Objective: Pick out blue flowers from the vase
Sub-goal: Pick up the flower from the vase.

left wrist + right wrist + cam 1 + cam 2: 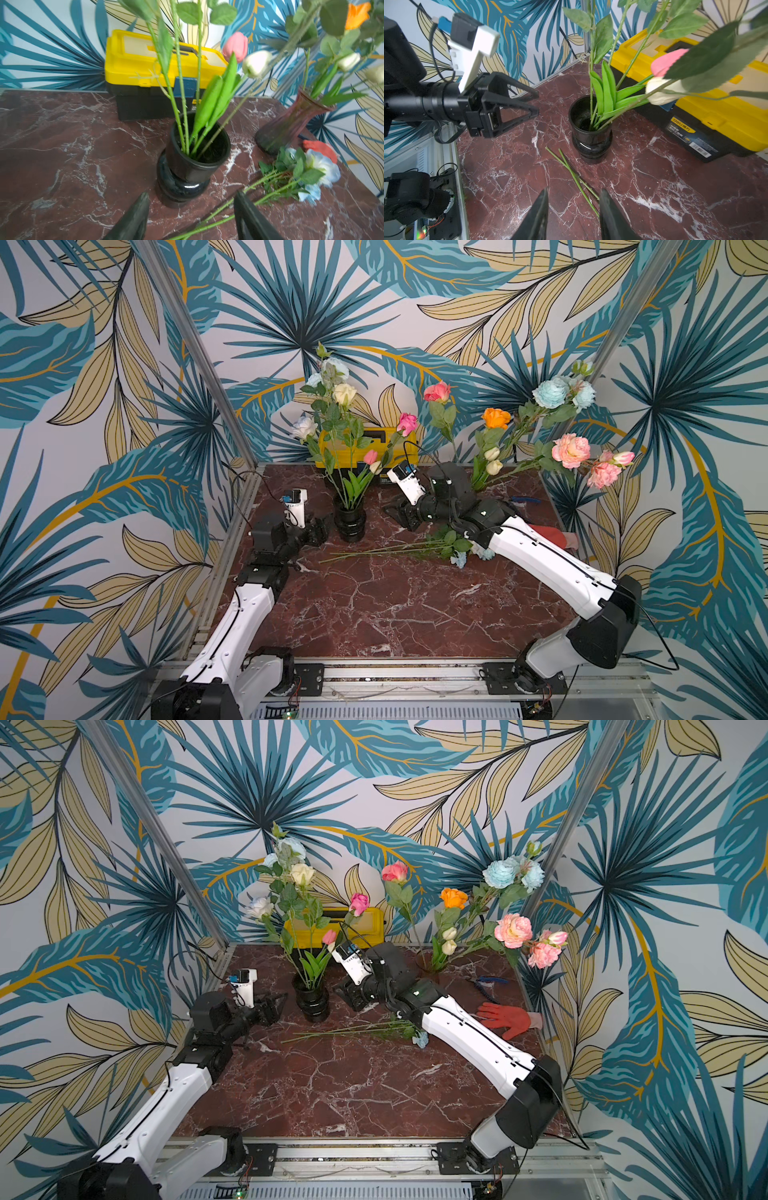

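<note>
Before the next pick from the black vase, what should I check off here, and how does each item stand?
1. Stance of black vase: upright, ok.
2. State of left gripper: open, empty, ok.
3. State of right gripper: open, empty, ok.
4. Already picked blue flowers lie on the table beside the vase: ok.
5. Vase cleared of blue: not ok, pale blue blooms remain in it.

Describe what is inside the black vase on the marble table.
Inside the black vase stand several thin green stems and bright green tulip leaves. The stem ends and the vase's bottom cannot be seen: its dark wall and shadowed interior cover them.
</note>
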Controlling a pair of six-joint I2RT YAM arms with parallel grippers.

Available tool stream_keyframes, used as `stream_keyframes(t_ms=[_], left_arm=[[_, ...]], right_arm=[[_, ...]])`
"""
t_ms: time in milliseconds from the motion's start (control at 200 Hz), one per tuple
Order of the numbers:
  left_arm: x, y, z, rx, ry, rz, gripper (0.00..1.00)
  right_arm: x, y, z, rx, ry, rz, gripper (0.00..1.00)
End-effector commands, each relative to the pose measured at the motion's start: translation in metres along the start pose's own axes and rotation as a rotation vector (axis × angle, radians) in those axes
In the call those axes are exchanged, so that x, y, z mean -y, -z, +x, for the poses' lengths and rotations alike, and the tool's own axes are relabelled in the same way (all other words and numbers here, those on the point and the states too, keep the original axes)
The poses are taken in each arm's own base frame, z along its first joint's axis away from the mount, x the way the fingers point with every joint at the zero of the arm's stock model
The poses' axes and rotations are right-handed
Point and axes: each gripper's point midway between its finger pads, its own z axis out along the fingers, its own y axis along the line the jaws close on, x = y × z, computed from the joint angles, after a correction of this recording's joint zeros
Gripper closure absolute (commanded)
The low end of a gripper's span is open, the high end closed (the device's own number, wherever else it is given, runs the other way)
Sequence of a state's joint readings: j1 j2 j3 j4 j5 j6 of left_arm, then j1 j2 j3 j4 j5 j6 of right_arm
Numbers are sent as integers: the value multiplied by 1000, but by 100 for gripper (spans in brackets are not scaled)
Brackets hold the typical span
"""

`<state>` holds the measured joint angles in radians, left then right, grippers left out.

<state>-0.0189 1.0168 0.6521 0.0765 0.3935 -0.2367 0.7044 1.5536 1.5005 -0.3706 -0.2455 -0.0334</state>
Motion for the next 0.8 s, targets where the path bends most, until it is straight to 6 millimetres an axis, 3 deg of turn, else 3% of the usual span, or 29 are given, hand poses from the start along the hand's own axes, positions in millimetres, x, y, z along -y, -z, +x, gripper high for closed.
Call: stream_keyframes(t_ms=[0, 411, 796], left_arm=[[-1, -6, -28, 66, 24, 32, 35], [-27, -75, -68, 46, -1, 46, 35], [-40, -119, -67, -4, 22, 94, 42]], right_arm=[[-8, 0, -13, 53, -9, -40, 60], [-9, -5, 3, 46, -70, -56, 63], [-7, -7, 5, 41, -67, -41, 64]])
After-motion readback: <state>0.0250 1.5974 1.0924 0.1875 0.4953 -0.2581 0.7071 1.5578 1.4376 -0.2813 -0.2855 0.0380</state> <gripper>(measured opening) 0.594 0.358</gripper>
